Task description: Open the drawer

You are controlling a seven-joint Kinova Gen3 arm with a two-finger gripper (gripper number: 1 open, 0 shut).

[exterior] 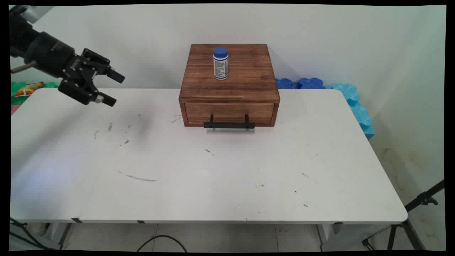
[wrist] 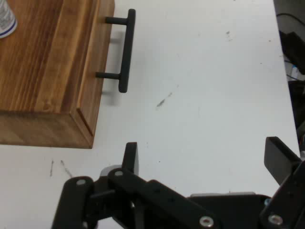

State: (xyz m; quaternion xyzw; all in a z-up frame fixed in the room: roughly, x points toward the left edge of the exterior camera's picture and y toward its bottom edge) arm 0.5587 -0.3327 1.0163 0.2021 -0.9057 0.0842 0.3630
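Observation:
My black gripper (exterior: 114, 89) hangs open above the table's far left, with nothing between its fingers, well to the left of the wooden drawer box (exterior: 229, 85). The box stands at the table's far middle, its drawer shut, with a black bar handle (exterior: 229, 124) on the front. A white bottle with a blue cap (exterior: 220, 63) stands upright on the box's top. In the hand view the box (wrist: 47, 71) fills the upper left, its handle (wrist: 125, 50) beside it and the bottle's edge (wrist: 5, 19) at the corner; my gripper (wrist: 202, 160) shows wide apart below.
The white table (exterior: 213, 170) carries grey scuff marks. Blue foam pieces (exterior: 337, 92) lie behind its far right corner. Colourful packaging (exterior: 25, 90) sits behind the far left edge. A black tripod leg (exterior: 419, 202) stands at the right, off the table.

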